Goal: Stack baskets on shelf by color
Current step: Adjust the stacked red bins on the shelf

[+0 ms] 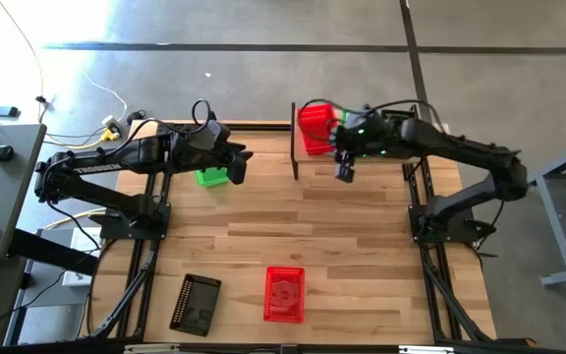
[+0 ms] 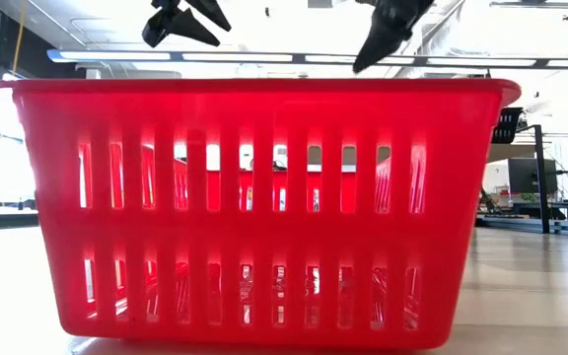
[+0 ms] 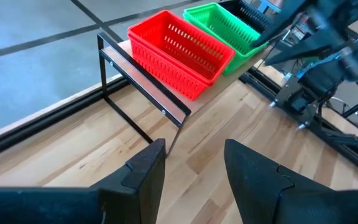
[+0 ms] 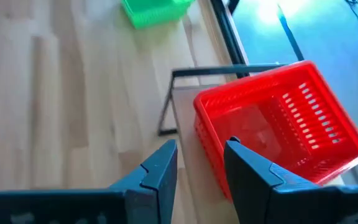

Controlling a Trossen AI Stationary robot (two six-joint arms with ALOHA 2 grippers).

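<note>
With a red basket (image 1: 313, 128) and a green one (image 3: 224, 26) already on the shelf (image 3: 166, 102) at twelve o'clock, both the left gripper (image 3: 191, 171) and right gripper (image 4: 199, 165) hang released and empty, so the next move likely calls for fetching the green basket (image 1: 211, 176) at ten, or the red (image 1: 284, 293) or black (image 1: 196, 303) near six.

Bright overhead strip lights, glare on the floor (image 1: 165, 29), wrist views slightly blurred.

glossy slotted plastic baskets (image 3: 178, 53), pale smooth wooden shelf (image 3: 229, 78) on thin black metal posts.
</note>
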